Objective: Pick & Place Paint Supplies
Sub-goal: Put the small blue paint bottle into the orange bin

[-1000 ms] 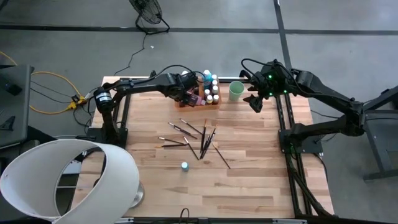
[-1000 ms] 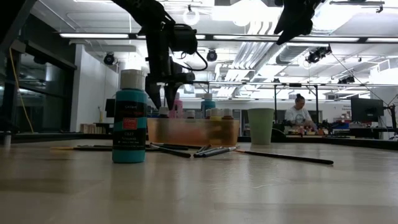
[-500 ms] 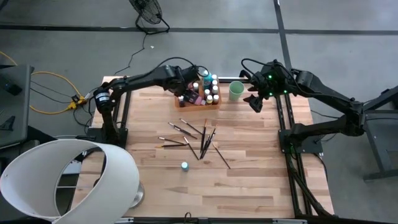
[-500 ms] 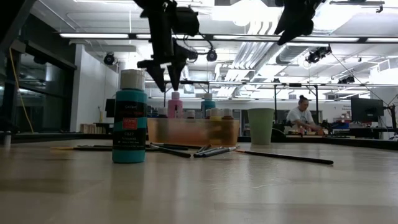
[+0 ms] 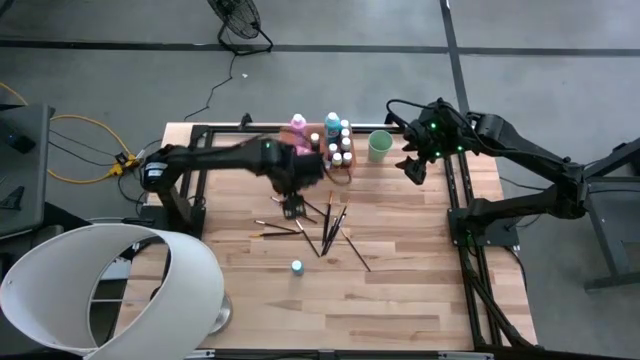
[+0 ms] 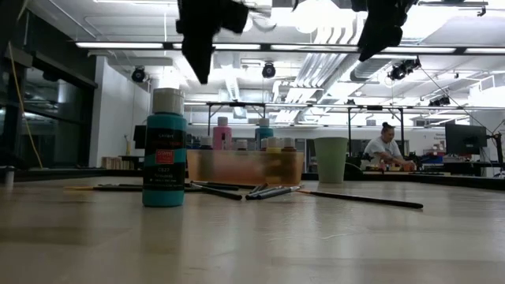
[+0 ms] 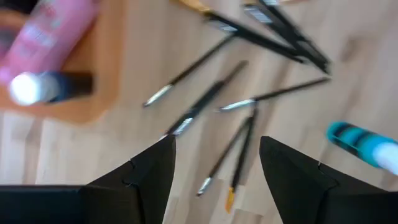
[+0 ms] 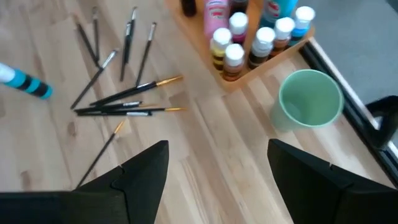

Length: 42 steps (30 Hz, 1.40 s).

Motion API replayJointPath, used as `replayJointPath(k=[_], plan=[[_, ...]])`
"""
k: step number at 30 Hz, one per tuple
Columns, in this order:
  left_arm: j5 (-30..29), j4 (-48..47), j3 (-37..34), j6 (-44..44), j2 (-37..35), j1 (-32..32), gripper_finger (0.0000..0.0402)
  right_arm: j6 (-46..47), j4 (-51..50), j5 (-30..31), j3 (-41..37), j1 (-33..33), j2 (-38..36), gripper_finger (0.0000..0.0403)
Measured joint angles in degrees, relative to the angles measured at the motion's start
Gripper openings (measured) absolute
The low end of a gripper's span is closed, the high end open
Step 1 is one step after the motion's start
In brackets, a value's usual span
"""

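High view: the left gripper (image 5: 292, 205) hangs over the light wooden table (image 5: 400, 300) just on the near side of the translucent orange rectangular tray (image 5: 345, 170), above the scattered thin dark-handled paintbrushes (image 5: 325, 228); its jaws stand apart and hold nothing, as the left wrist view confirms, where the brushes and wood show between the two dark fingers (image 7: 149, 177). The tray holds several small paint bottles with white caps (image 5: 338, 148), a taller pink bottle (image 5: 298, 125) at its left end and a teal-blue one beside the others. A single teal paint bottle with a white cap (image 5: 297, 267) stands upright on the table, well apart from the tray, nearer than the brushes. The light green plastic cup (image 5: 379, 145) stands just right of the tray. The right gripper (image 5: 414, 168) waits above the table's right edge beside the cup, its jaws open and empty. Low view shows a seated person (image 6: 384, 144) far behind the table.
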Motion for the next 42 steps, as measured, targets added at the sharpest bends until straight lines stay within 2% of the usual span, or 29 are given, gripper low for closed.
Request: replayJointPath(k=[3, 8, 12, 16, 20, 23, 27, 31, 42], plan=[[-1.03, 0.19, 0.0, -0.63, -0.72, -3.55, 0.0227, -0.51, 2.37, -3.06, -3.44, 0.0, -2.47, 0.0267], [-3.17, 2.48, -1.24, -2.89, -2.14, -7.51, 0.0227, 1.54, 11.43, -9.66, -13.13, 0.06, -10.97, 0.0267], [-2.61, 8.47, -7.0, -3.25, -4.93, -9.12, 0.0227, 3.74, 16.66, -16.84, -19.92, 2.64, -17.91, 0.0263], [-0.53, 12.83, -15.12, -4.86, -8.75, -9.31, 0.0227, 4.04, 16.34, -20.96, -25.44, 6.57, -22.72, 0.0251], [5.08, 20.11, -24.35, -6.15, -13.1, -9.29, 0.0227, 8.16, 16.47, -21.24, -29.01, 10.24, -24.99, 0.0237], [10.31, 25.85, -29.85, -5.77, -16.33, -9.31, 0.0227, 13.76, 15.98, -18.8, -30.0, 12.04, -25.2, 0.0228], [15.46, 29.12, -34.05, -2.53, -18.31, -10.07, 0.0227, 19.57, 15.97, -17.04, -30.06, 13.2, -25.3, 0.0221], [15.18, 29.16, -35.24, 2.16, -18.29, -12.52, 0.0227, 20.21, 15.97, -16.88, -30.06, 13.31, -25.16, 0.022], [11.78, 38.78, -35.26, 0.98, -17.49, -16.9, 0.0227, 20.06, 16.52, -16.77, -30.06, 13.3, -23.19, 0.0219]])
